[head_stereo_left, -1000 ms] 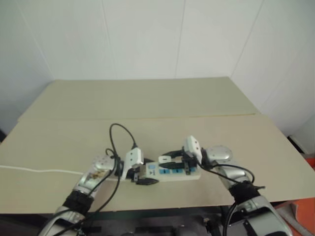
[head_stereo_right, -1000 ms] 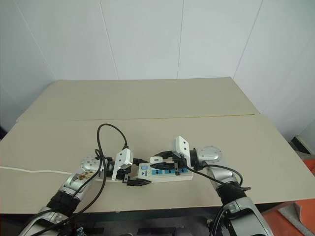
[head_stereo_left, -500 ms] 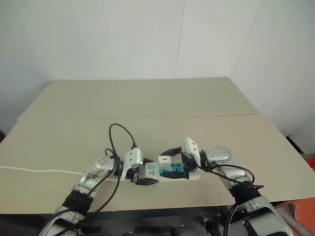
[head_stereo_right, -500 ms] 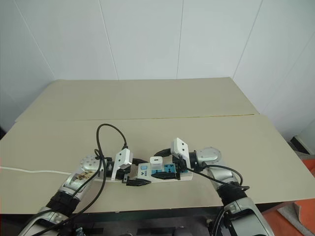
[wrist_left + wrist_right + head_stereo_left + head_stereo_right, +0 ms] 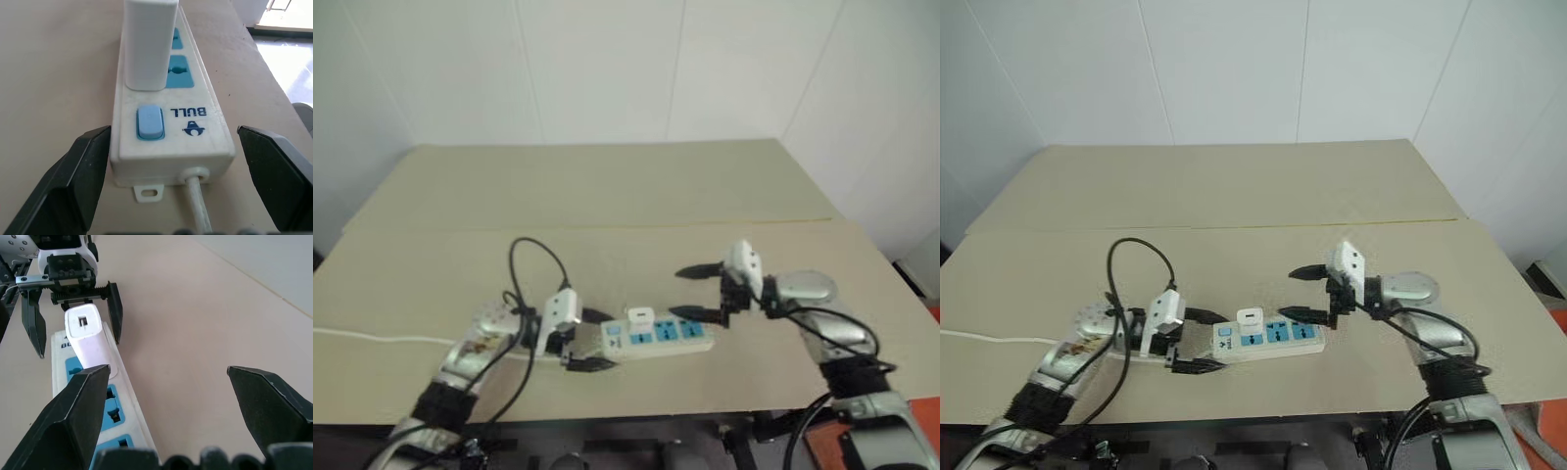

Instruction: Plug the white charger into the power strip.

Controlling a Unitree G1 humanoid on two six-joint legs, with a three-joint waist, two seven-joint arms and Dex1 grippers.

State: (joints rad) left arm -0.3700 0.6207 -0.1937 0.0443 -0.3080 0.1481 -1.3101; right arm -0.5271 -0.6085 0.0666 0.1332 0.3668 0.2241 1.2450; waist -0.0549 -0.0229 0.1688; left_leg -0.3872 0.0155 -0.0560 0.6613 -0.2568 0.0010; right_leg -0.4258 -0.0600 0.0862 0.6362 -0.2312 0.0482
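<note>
Both grippers' jaws apart, holding nothing.
Charger (image 5: pixel 1251 319) stands plugged in the power strip (image 5: pixel 1268 339) on the table (image 5: pixel 1234 196); left gripper (image 5: pixel 1197 340) straddles its switch end, right gripper (image 5: pixel 1304 293) hovers nearby.

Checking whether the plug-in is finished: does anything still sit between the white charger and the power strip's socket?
Nothing visible does. The white charger stands upright in the power strip, at the socket beside its switch.

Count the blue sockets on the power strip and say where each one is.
3. On the power strip, one sits under the white charger, next to the switch; two free ones follow toward the far end.
</note>
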